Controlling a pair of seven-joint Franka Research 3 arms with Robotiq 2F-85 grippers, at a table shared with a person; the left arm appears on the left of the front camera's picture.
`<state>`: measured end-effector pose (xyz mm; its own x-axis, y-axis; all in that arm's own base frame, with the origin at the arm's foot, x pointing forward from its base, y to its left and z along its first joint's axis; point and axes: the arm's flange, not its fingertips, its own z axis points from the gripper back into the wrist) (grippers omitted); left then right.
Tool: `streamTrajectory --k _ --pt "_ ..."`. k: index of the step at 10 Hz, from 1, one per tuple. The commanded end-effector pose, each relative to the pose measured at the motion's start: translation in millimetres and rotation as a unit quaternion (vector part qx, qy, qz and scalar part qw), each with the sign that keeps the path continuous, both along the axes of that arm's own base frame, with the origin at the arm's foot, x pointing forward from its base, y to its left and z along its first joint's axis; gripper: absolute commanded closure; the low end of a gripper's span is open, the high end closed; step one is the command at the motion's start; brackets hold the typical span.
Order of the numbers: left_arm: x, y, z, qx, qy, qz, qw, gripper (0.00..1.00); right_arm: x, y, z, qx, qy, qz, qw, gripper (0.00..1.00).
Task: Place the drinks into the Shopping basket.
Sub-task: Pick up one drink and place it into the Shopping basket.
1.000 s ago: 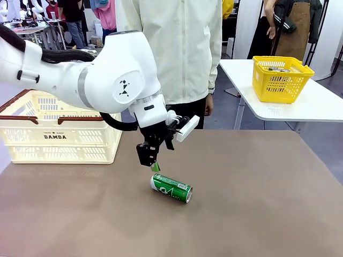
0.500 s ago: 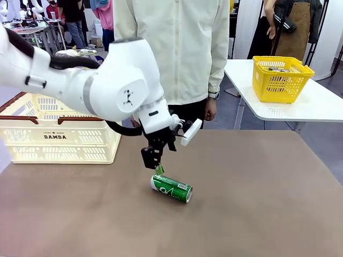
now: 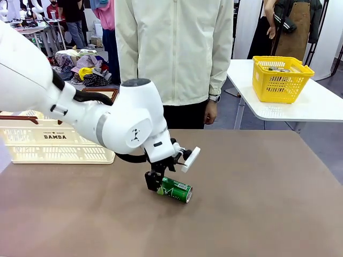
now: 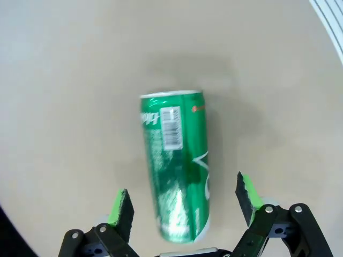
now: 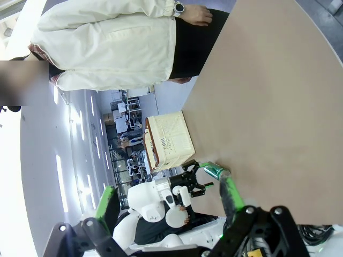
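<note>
A brown bench (image 3: 257, 203) carries a green drink can (image 3: 177, 189) lying on its side, with a person (image 3: 171, 53) standing beyond it. The left claw (image 3: 156, 187) is down over the can, spread wide, one green pad on each side with gaps showing, gripping nothing. The cream DAMDA shopping basket (image 3: 53, 152) sits well left of the can. The right claw (image 5: 169, 188), well apart from the can, gapes wide and empty

Quick count from where I'm standing: one green can (image 3: 175, 189), two baskets (cream DAMDA basket (image 3: 64, 150), yellow basket (image 3: 278, 85)), two desks (brown desk (image 3: 257, 203), white desk (image 3: 327, 107)), and one person (image 3: 174, 48) up close.
</note>
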<state>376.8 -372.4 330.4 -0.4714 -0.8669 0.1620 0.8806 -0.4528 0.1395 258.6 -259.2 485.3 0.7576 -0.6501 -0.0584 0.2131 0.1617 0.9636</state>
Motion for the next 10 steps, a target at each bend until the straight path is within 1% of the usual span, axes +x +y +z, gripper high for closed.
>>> streamTrajectory --k 1,3,4,6,8,9,10 --pt "1.6 -11.2 -13.6 0.010 0.020 -0.004 1.000 0.00 -0.9 -1.8 1.5 -0.006 -0.011 0.006 1.000 0.00" --pt "5.5 -18.4 -34.6 0.023 0.031 -0.002 0.999 0.00 -0.9 -1.8 1.5 -0.006 -0.011 0.006 1.000 0.00" --pt "7.3 -19.5 -37.9 0.018 0.029 -0.005 0.999 0.00 -0.9 -1.8 1.5 -0.006 -0.011 0.006 1.000 0.00" --pt "9.2 -18.8 -42.7 0.018 0.039 -0.005 0.999 0.00 -0.9 -1.8 1.5 -0.006 -0.011 0.006 1.000 0.00" --pt "10.8 -15.3 -44.4 0.001 0.060 -0.014 0.998 0.00 -0.9 -1.8 1.5 -0.006 -0.011 0.006 1.000 0.00" --pt "11.2 -14.8 -42.8 0.003 0.059 -0.009 0.998 0.17 -0.9 -1.8 1.5 -0.006 -0.011 0.006 1.000 0.00" --pt "10.2 -14.5 -40.7 0.011 0.050 -0.005 0.999 0.76 -0.9 -1.8 1.5 -0.006 -0.011 0.006 1.000 0.00"
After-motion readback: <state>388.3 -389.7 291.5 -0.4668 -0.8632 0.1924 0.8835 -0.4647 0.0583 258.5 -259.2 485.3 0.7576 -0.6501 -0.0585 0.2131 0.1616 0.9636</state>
